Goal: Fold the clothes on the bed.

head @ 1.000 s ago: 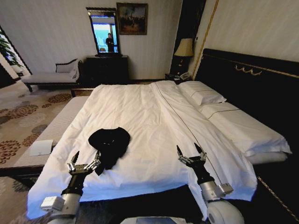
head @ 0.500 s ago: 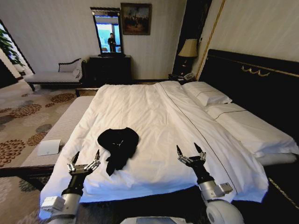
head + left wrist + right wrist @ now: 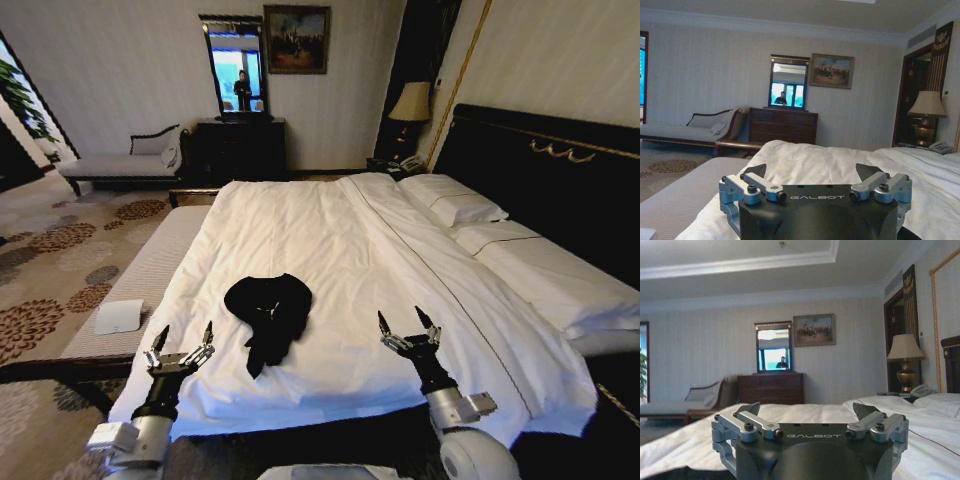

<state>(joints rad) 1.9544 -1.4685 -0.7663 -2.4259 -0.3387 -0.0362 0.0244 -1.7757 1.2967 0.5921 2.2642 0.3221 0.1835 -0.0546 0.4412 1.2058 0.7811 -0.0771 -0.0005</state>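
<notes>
T-shirt [image 3: 268, 310], black and crumpled in a heap, lies on the white bed [image 3: 330, 240] near its foot edge, somewhat to my left of centre. I have my left gripper [image 3: 182, 343] raised over the bed's near left corner, fingers spread wide, holding nothing, apart from the shirt. My right gripper [image 3: 407, 327] hovers over the near edge on the other side, likewise wide open and empty.
</notes>
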